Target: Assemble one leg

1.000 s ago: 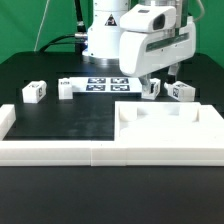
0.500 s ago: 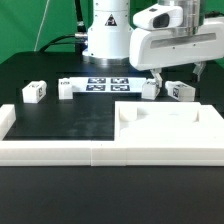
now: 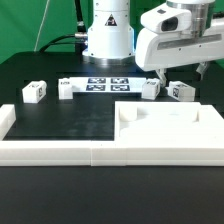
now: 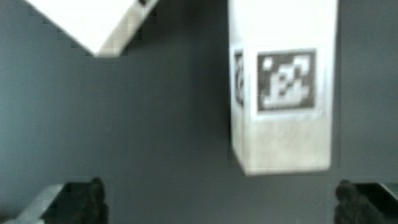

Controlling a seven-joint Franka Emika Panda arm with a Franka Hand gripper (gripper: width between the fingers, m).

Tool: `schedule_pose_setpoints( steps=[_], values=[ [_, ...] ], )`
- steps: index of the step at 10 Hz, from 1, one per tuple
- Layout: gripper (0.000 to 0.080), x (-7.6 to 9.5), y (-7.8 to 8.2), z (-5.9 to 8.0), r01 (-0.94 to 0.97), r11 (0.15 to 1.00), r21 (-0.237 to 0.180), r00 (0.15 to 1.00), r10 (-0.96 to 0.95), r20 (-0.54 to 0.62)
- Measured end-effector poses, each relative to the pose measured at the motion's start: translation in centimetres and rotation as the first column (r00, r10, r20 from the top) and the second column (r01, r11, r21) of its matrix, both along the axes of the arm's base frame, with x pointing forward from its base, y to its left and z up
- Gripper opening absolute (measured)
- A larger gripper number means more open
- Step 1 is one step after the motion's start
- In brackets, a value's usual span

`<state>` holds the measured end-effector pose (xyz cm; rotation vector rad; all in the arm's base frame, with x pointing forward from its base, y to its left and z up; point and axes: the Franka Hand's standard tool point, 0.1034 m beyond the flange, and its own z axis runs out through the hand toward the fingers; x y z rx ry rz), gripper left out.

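Several small white legs with square tags lie on the black table: one (image 3: 33, 92) and another (image 3: 66, 88) at the exterior view's left, one (image 3: 150, 88) and one (image 3: 181, 91) at its right. My gripper (image 3: 178, 73) hangs open and empty above the two right ones, touching neither. In the wrist view a tagged leg (image 4: 285, 85) lies on the dark table beyond my open gripper (image 4: 217, 205). The dark fingertips (image 4: 71, 200) stand wide apart with nothing between them. A corner of another white part (image 4: 107, 25) shows beside that leg.
The marker board (image 3: 100, 84) lies at the back by the robot base. A large flat white panel with recesses (image 3: 165, 128) lies at the front right. Long white rails (image 3: 50, 150) run along the front and left edge.
The arm has moved toward the exterior view's right, from over the marker board's end to above the two right legs. The gripper stays open and empty. No part has moved.
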<state>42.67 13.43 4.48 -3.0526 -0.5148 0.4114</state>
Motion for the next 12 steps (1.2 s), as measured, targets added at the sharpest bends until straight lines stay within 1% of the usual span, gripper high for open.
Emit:
schedule_pose_setpoints(
  steps=[1, 2, 3, 4, 5, 6, 8, 9, 10, 12],
  values=[
    [0.0649, -0.4, 0.6, 0.0, 0.039, 0.998, -0.041, 0.998, -0.04, -0.048],
    [0.0649, -1.7, 1.2, 0.2, 0.032, 0.993, -0.11, 0.985, -0.05, -0.166],
    [0.0649, -1.6, 1.5, -0.1, 0.024, 0.991, -0.128, 0.974, -0.052, -0.22],
    [0.0649, -2.4, 1.2, -0.2, 0.012, 0.987, -0.16, 0.949, -0.062, -0.309],
    [0.0649, -3.0, 1.0, -0.4, -0.012, 0.981, -0.193, 0.901, -0.073, -0.429],
    [0.0649, -2.6, 1.1, -1.1, -0.029, 0.979, -0.2, 0.872, -0.073, -0.484],
    [0.0649, -3.3, 1.0, -1.6, -0.065, 0.971, -0.228, 0.797, -0.088, -0.597],
    [0.0649, -3.6, 0.8, -1.8, -0.086, 0.966, -0.243, 0.746, -0.1, -0.659],
    [0.0649, -3.0, 1.0, -2.5, -0.077, 0.968, -0.237, 0.757, -0.098, -0.646],
    [0.0649, -3.3, 1.0, -2.9, -0.077, 0.969, -0.236, 0.757, -0.098, -0.646]
  ],
)
